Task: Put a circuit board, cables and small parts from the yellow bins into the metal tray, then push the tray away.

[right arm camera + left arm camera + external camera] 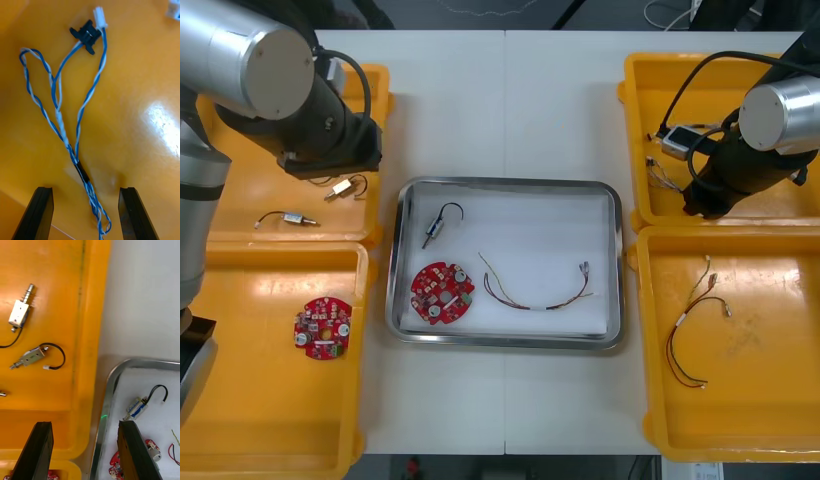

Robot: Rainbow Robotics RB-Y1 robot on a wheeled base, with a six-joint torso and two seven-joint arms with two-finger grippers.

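Observation:
My right gripper [86, 189] is open low over the floor of the far right yellow bin [635, 120]. A twisted blue and white cable [77, 123] lies between its fingers, its black and white plugs farther out. My left gripper [84, 423] is open above the inner rim of the far left bin [86, 333], beside the tray's corner. The metal tray [505, 184] holds a red circuit board [442, 293], a small metal part [434, 230] with a black lead, and a red and yellow cable [535, 300].
Three small metal parts [340, 187] [295, 219] lie in the far left bin. Another circuit board [322, 328] sits in the near left bin. A thin cable [695, 330] lies in the near right bin.

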